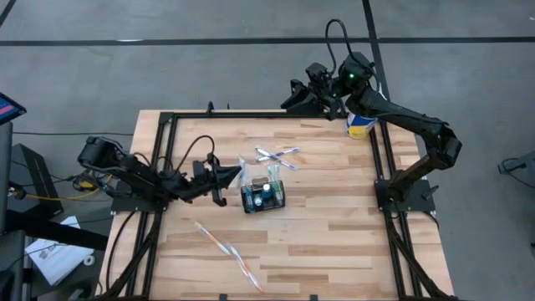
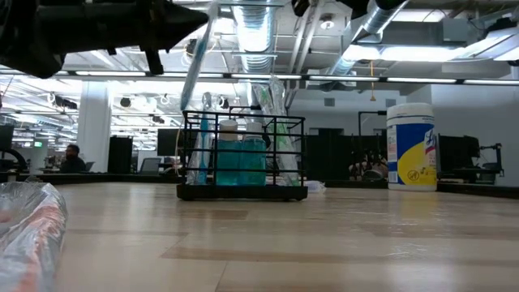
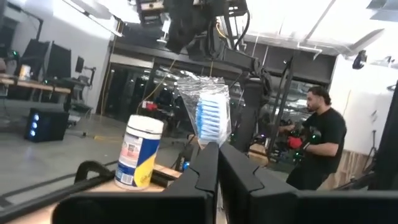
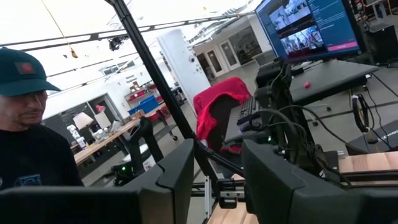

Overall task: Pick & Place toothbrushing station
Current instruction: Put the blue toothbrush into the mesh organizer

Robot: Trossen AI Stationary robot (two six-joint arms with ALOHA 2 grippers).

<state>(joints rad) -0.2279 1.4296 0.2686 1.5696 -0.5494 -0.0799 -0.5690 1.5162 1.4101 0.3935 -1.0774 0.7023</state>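
The toothbrushing station, a black wire-mesh basket (image 1: 263, 197) (image 2: 243, 158), stands mid-table. It holds two blue-green bottles and upright wrapped toothbrushes. Just left of it and above the table, my left gripper (image 1: 224, 176) (image 3: 217, 155) is shut on a clear-wrapped toothbrush (image 3: 210, 115) (image 2: 197, 69) with blue bristles. My right gripper (image 1: 294, 99) (image 4: 217, 174) hangs open and holds nothing, high over the table's far edge. Two more wrapped toothbrushes (image 1: 277, 156) lie flat beyond the basket, and another (image 1: 224, 245) two lie near the front. My left gripper pinches the wrapped toothbrush between its two fingers, on the handle just below the bristle head (image 3: 209, 142). The fingers come nearly level from the table's left and lie across the brush. The brush is off the table and slants, head up. Its lower part (image 2: 189, 101) reaches toward the basket's left end; whether they touch I cannot tell.
A white-and-yellow wipes tub (image 1: 361, 125) (image 2: 413, 146) stands at the far right corner. A black frame (image 1: 167, 125) borders the table on its left, far and right sides. People show in the room beyond the table. Bare wood lies at the near right.
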